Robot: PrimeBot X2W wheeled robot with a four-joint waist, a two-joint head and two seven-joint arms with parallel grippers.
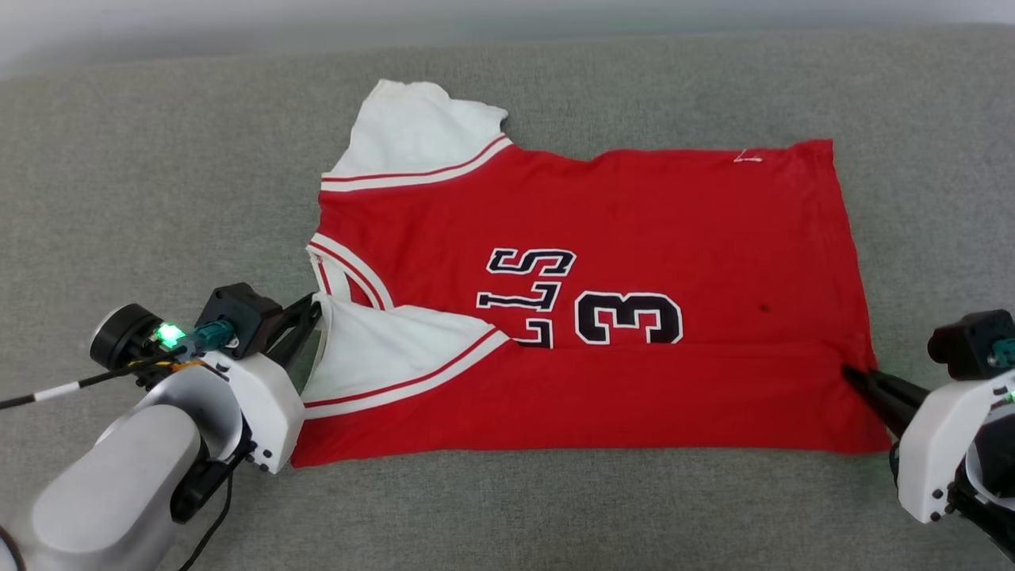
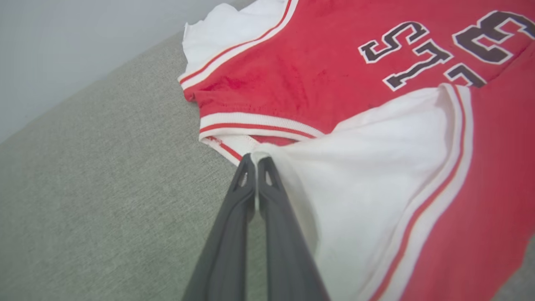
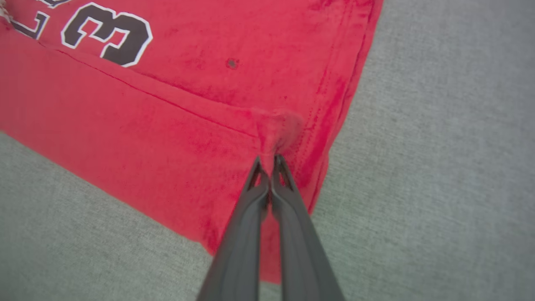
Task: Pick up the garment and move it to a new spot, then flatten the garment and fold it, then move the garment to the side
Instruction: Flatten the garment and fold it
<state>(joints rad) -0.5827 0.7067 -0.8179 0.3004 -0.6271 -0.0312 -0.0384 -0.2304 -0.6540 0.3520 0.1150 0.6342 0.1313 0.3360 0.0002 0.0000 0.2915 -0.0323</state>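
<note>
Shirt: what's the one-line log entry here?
shirt near edge folded over | left gripper shut on sleeve | right gripper shut on hem

Red garment point(image 1: 618, 206), white striped sleeves point(image 1: 412, 127), black lettering point(image 1: 531, 285), possibly a dark speck point(image 1: 764, 307).

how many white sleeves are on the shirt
2: one sleeve at the shirt's far left corner, the other folded onto the front, pinched by the left tool.

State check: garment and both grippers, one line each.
garment: spread front-up on the grey surface, near long side folded over onto the lettering
left gripper: shut on garment, pinching the folded white sleeve at its edge
right gripper: shut on garment, pinching the fold by the hem
</note>
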